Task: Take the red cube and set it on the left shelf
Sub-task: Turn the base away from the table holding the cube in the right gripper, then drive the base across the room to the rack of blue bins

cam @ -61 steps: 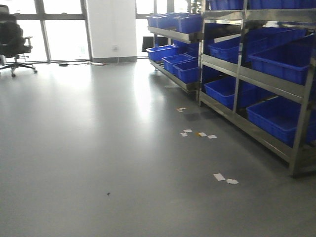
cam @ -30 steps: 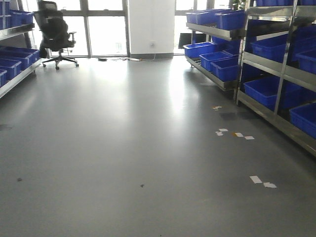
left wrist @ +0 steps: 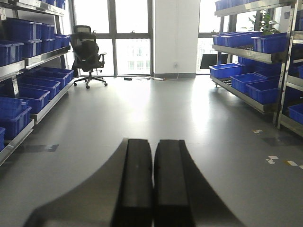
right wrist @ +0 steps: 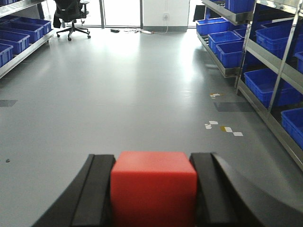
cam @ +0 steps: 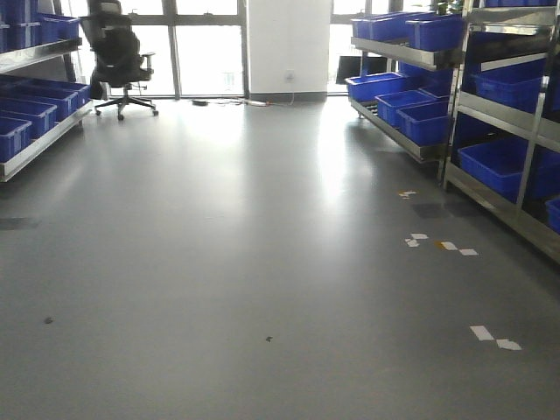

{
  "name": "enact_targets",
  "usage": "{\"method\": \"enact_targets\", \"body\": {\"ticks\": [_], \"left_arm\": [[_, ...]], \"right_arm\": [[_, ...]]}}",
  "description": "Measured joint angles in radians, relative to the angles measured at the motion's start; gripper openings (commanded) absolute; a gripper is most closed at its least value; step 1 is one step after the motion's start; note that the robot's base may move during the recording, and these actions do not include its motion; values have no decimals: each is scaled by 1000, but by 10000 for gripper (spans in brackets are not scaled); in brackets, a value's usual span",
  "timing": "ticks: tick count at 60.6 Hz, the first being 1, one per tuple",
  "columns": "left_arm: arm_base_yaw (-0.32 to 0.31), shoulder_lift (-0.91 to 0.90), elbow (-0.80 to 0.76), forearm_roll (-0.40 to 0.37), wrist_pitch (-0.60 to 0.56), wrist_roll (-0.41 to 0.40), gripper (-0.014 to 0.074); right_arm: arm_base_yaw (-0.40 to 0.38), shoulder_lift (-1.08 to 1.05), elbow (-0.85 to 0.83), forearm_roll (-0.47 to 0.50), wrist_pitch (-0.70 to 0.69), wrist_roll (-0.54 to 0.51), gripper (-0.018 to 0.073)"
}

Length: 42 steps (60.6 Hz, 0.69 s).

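The red cube (right wrist: 154,189) fills the bottom of the right wrist view, clamped between the two black fingers (right wrist: 97,194) of my right gripper (right wrist: 154,163), which is shut on it above the grey floor. My left gripper (left wrist: 152,146) is shut, its two black fingers (left wrist: 137,179) pressed together with nothing between them. The left shelf (cam: 35,144), a metal rack holding blue bins (cam: 26,114), stands at the left edge of the front view and also runs along the left as the same shelf (left wrist: 28,71) in the left wrist view. Neither gripper shows in the front view.
A second metal rack (cam: 490,131) with blue bins (cam: 411,105) lines the right side. A black office chair (cam: 118,61) stands near the far windows. White paper scraps (cam: 442,245) lie on the grey floor (cam: 262,245) by the right rack. A white pillar (cam: 289,48) stands at the back.
The front view has swung leftward: the right rack has slid toward the right edge, the chair has moved right, and the left shelf has come into view.
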<state>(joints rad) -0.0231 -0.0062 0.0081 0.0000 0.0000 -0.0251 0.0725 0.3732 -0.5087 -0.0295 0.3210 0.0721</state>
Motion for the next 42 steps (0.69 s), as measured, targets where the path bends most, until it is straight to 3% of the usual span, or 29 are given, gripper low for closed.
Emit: {"method": "enact_targets", "body": {"ticks": [42], "left_arm": [[0,0,0,0,0,0,102]], "right_arm": [[0,0,0,0,0,0,52]]}}
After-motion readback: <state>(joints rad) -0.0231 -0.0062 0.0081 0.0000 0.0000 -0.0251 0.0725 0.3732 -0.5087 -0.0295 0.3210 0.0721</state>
